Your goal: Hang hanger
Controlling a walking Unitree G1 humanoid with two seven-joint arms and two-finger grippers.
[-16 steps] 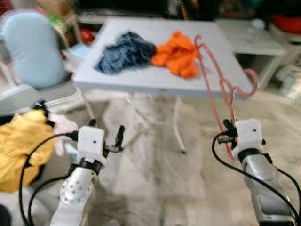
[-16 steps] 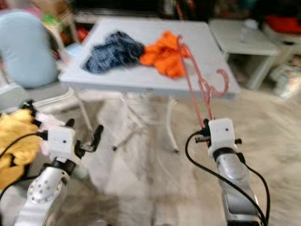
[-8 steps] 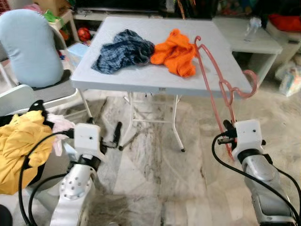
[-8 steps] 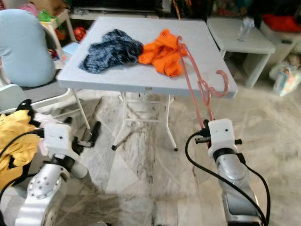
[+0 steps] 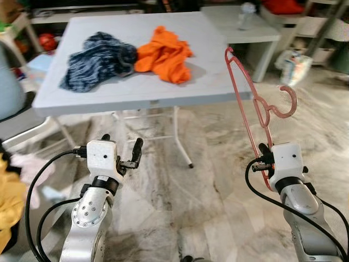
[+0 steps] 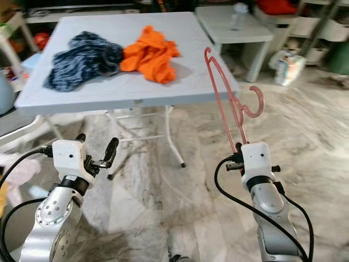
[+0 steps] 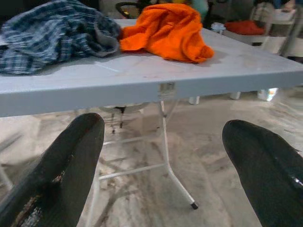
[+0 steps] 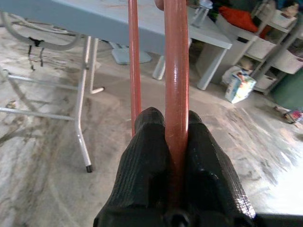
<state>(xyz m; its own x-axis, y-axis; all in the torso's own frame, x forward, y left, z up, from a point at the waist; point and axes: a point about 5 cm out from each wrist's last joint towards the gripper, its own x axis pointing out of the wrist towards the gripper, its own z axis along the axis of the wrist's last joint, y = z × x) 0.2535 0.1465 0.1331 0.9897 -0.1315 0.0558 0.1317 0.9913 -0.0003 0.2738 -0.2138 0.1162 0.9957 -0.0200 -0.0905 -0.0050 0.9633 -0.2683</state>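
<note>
A pink plastic hanger (image 5: 252,107) stands upright in front of me on the right, hook pointing right, just off the grey folding table's (image 5: 136,87) right corner. My right gripper (image 5: 264,158) is shut on the hanger's lower bar; in the right wrist view the black fingers (image 8: 151,156) clamp the pink bar (image 8: 176,75). My left gripper (image 5: 121,154) is open and holds nothing, low in front of the table. On the table lie a blue plaid garment (image 5: 98,57) and an orange garment (image 5: 162,53).
A low white side table (image 5: 248,34) with a bottle stands behind on the right, with shelves and bags beyond. Yellow cloth (image 5: 6,210) and a chair edge are at the far left. Marble floor (image 5: 207,180) lies open between me and the table legs.
The camera has turned right, so the table and the chair slid left in the picture. The hanger stays clamped in my right gripper. The left gripper remains open.
</note>
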